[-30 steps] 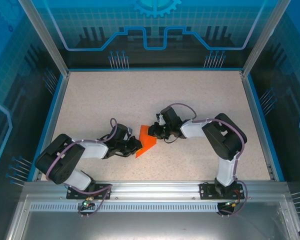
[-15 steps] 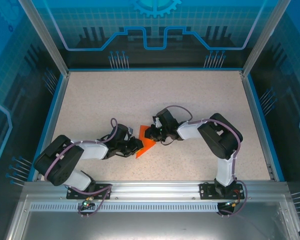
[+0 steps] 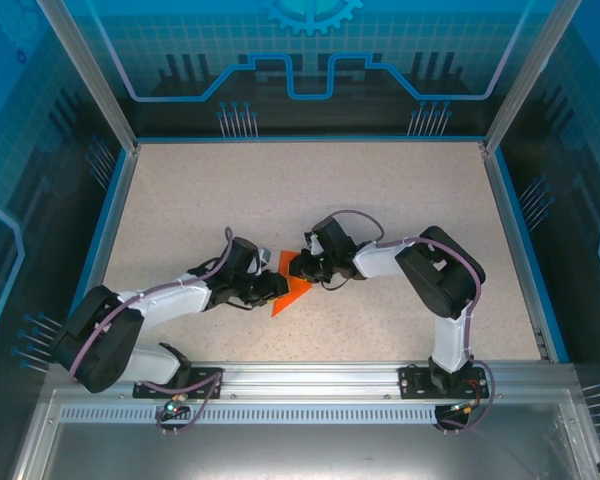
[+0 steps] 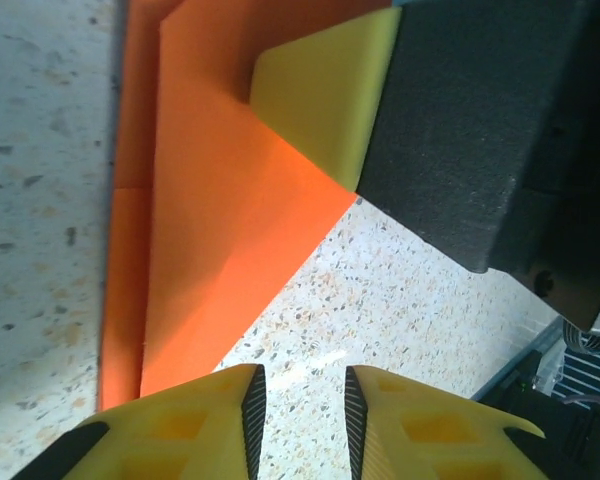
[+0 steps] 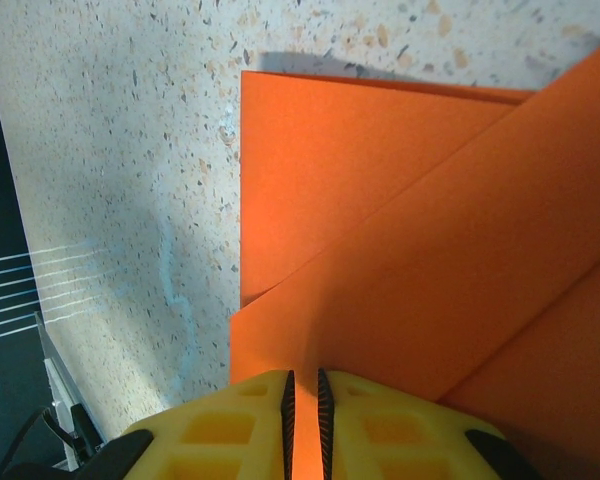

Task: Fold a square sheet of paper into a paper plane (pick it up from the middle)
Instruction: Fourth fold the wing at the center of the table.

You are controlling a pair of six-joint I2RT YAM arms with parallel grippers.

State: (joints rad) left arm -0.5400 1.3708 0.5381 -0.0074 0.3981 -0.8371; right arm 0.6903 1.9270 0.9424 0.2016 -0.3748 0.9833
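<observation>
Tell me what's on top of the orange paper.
A yellow finger of the right gripper lies on the paper; whatever is beneath that finger is covered.

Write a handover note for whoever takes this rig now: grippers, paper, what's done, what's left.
Left gripper: jaws apart with nothing between them, tips beside the pointed end of the orange paper.
Right gripper: slightly open, fingers resting on top of the orange paper.
Paper: lies on the table between the two grippers, about mid-table.
Done: several folds are in; the sheet is a layered, pointed wedge.
Left: the remaining folds to a narrow dart; it is not a plane yet.
</observation>
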